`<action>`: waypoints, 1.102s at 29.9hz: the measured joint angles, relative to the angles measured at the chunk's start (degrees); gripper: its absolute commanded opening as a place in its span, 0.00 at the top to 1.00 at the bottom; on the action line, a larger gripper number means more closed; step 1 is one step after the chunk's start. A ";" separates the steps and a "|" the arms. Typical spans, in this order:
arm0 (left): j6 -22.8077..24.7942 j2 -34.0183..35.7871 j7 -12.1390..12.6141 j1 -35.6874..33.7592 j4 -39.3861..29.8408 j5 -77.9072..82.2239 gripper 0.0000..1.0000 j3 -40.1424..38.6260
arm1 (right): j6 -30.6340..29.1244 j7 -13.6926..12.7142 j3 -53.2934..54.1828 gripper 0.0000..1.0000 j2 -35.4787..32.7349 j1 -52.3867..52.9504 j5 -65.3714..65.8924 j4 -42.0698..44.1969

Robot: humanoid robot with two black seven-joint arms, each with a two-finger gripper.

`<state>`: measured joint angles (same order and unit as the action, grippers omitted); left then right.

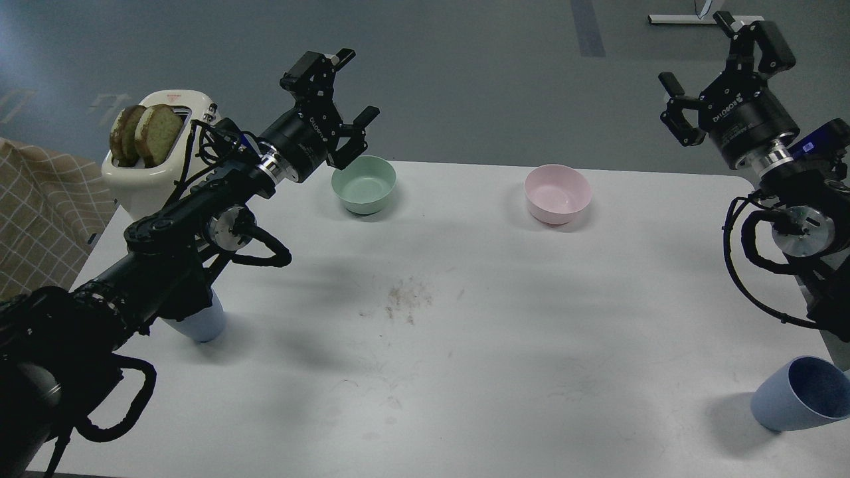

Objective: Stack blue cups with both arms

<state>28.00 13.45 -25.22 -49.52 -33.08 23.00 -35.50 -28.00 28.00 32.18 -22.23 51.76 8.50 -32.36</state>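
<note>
One pale-blue cup [204, 323] stands on the white table [465, 318] at the left, mostly hidden behind my left arm. A second blue cup [803, 394] stands at the near right corner, its darker inside showing. My left gripper [350, 86] is raised above the table's far left, open and empty, well clear of the mint-green bowl. High over the far right corner, my right gripper [704, 56] is also open and holds nothing. Both grippers are far from the cups.
A mint-green bowl [364, 184] and a pink bowl [558, 193] sit along the table's far edge. A cream toaster [156, 156] with bread slices stands at the far left corner. Crumbs [405, 302] mark the table's middle. A checked cloth [40, 212] lies beyond the left edge.
</note>
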 measured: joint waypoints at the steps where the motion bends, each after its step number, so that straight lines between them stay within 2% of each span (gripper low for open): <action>1: 0.00 0.03 0.00 0.01 0.00 0.00 0.02 0.00 | -0.01 0.00 0.05 0.00 0.10 -0.05 -0.04 0.04; 29: 0.00 0.39 -0.66 -0.10 0.92 -3.68 0.02 -1.08 | -0.01 0.00 0.40 0.00 2.16 -0.29 0.04 1.34; 33: -0.01 0.78 -1.93 -0.10 0.84 -3.74 0.02 -0.98 | 0.00 0.00 0.35 0.00 1.38 -0.66 0.16 1.48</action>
<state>28.00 14.23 -27.14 -49.62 -32.24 19.26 -36.48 -28.01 28.00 32.53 -20.85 51.10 8.67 -30.89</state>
